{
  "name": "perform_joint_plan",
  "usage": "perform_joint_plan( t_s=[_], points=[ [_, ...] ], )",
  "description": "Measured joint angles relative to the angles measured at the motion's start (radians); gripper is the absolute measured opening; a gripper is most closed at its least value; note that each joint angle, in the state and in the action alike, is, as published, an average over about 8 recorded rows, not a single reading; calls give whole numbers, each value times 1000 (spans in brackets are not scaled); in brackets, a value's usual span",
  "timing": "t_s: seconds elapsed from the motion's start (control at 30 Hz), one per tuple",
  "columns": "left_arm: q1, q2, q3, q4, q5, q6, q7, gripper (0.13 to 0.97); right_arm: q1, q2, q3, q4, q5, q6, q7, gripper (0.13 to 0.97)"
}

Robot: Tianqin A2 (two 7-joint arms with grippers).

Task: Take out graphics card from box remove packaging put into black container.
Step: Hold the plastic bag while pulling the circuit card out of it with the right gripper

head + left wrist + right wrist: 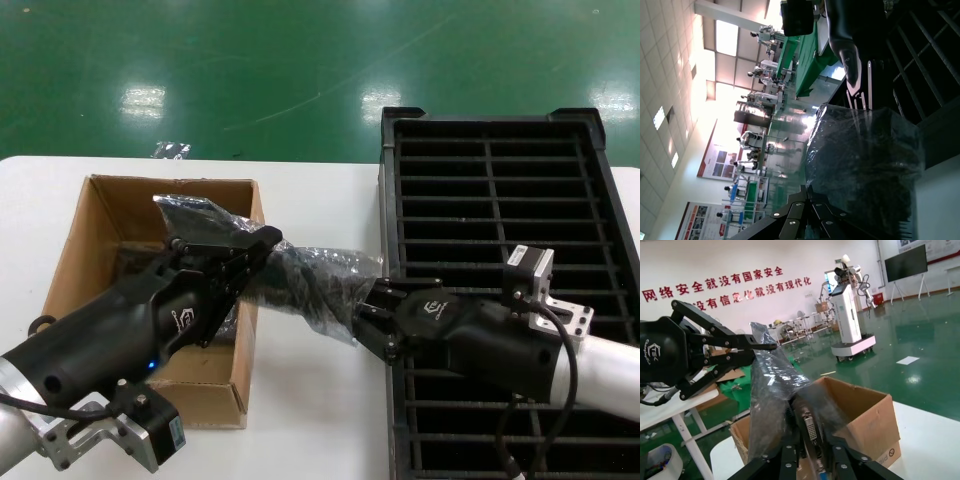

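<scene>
The grey crinkly packaging hangs in the air between my two grippers, over the table between the box and the black container. My left gripper is shut on the bag's end by the box; its jaws pinch the bag's edge. My right gripper is closing on the other end, at the tray's left wall. In the right wrist view its jaws close on the graphics card's silver bracket, with the bag running up to the left gripper.
The brown box stands on the white table left of the tray, with more grey plastic inside. The tray's slots look bare. Green floor lies beyond the table's far edge.
</scene>
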State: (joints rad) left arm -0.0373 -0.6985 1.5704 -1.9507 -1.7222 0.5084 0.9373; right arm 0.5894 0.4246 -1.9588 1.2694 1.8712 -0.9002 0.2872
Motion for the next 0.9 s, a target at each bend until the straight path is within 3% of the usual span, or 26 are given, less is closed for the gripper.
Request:
perform_joint_plan(
  t_s=[0.2,0.6,0.9],
  points=[
    [0,0,0,0,0,0,0,139,-25,33,20,70,6,19,26,216],
    [0,0,0,0,0,0,0,139,-141,154,113,268,64,55,59,174],
    [0,0,0,0,0,0,0,139,-192,187,150,318,74,91,20,174]
  ],
)
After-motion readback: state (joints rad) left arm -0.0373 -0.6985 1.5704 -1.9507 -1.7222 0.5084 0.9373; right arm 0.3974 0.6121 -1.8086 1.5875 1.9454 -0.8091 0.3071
